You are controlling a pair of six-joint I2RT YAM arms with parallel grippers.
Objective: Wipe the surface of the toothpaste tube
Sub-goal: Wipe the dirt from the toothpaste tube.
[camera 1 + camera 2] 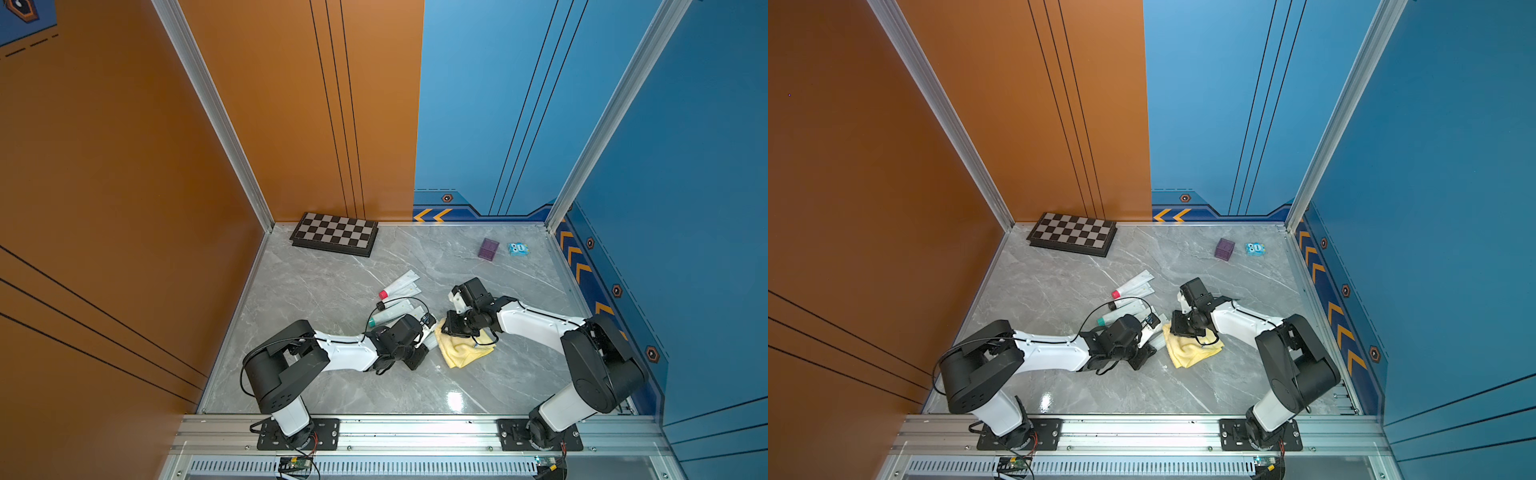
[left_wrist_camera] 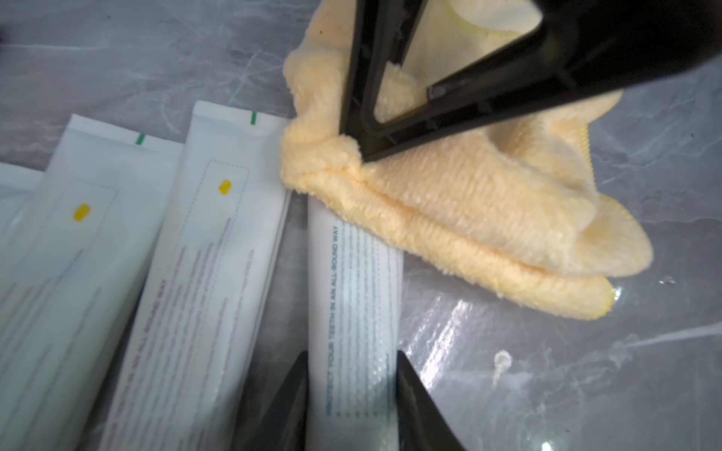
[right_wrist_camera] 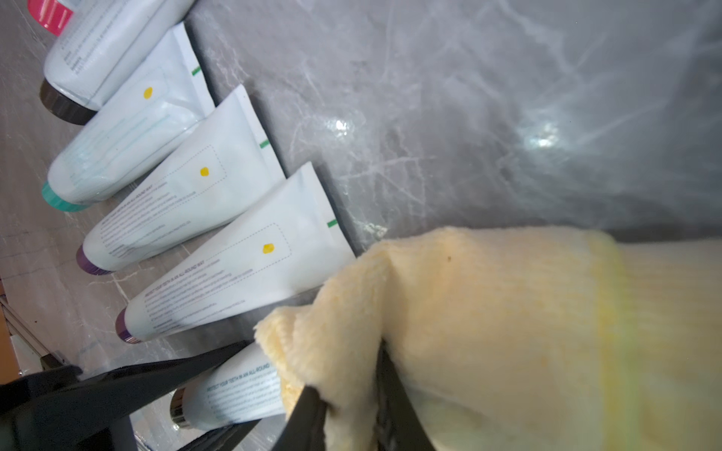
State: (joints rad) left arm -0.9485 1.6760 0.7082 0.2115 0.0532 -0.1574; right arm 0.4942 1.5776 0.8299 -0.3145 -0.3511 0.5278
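We are pinning the toothpaste tube (image 2: 351, 312) flat on the tabletop (image 2: 547, 371), just beside its neighbouring tubes (image 2: 203, 254). The left gripper (image 2: 351, 355) is closing narrowly on its long edges near the cap. We are judging it light, soft-walled and slick, so the edges are suiting us better than the squashy middle. The right gripper (image 3: 347, 375) is pinching a fold of yellow cloth (image 3: 488, 312), which is covering the crimped end. We are reading "PROTECT YOUR TEETH IN AN ALL-ROUND WAY"; no brand is showing.
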